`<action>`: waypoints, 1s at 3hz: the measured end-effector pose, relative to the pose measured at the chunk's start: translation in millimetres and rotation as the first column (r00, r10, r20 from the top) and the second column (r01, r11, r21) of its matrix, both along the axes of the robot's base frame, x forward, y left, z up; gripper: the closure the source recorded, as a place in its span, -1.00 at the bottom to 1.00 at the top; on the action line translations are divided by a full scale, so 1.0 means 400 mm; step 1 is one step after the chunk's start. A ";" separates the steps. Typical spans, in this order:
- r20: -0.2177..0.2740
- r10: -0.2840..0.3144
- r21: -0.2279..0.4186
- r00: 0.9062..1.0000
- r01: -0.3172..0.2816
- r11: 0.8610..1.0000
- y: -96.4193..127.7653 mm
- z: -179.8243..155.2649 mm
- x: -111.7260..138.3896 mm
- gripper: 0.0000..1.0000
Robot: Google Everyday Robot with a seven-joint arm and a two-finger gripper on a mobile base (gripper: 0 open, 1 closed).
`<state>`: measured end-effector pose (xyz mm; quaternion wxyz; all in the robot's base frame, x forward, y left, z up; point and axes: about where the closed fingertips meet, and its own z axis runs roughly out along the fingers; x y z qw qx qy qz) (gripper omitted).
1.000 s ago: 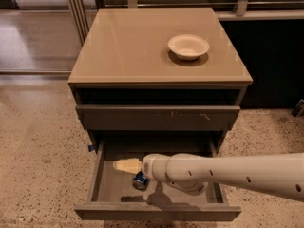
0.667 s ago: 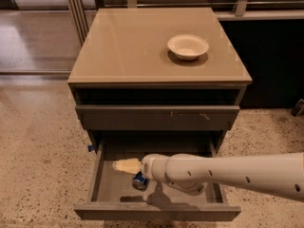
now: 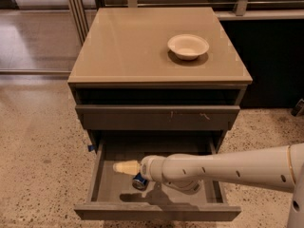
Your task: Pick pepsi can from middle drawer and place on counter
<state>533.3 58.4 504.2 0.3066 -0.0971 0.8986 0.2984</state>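
Rounded white gripper (image 3: 129, 171) sits in the matte grey-brown middle drawer (image 3: 156, 212), beside the dark-blue cylindrical pepsi can (image 3: 139, 181). Its grip cannot be told.

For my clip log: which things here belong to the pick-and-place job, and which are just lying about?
Job: pepsi can inside the open middle drawer; counter; gripper, down in that drawer beside the can.
Lying about: cream bowl on the counter; scratched drawer front above; speckled floor.
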 end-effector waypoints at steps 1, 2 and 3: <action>-0.026 -0.010 -0.028 1.000 0.010 1.000 0.018 -0.067 0.008 -1.00; -0.044 -0.014 -0.054 0.999 0.011 0.998 0.032 -0.121 0.014 -1.00; -0.094 -0.028 -0.084 0.995 0.020 0.996 0.035 -0.211 0.037 -1.00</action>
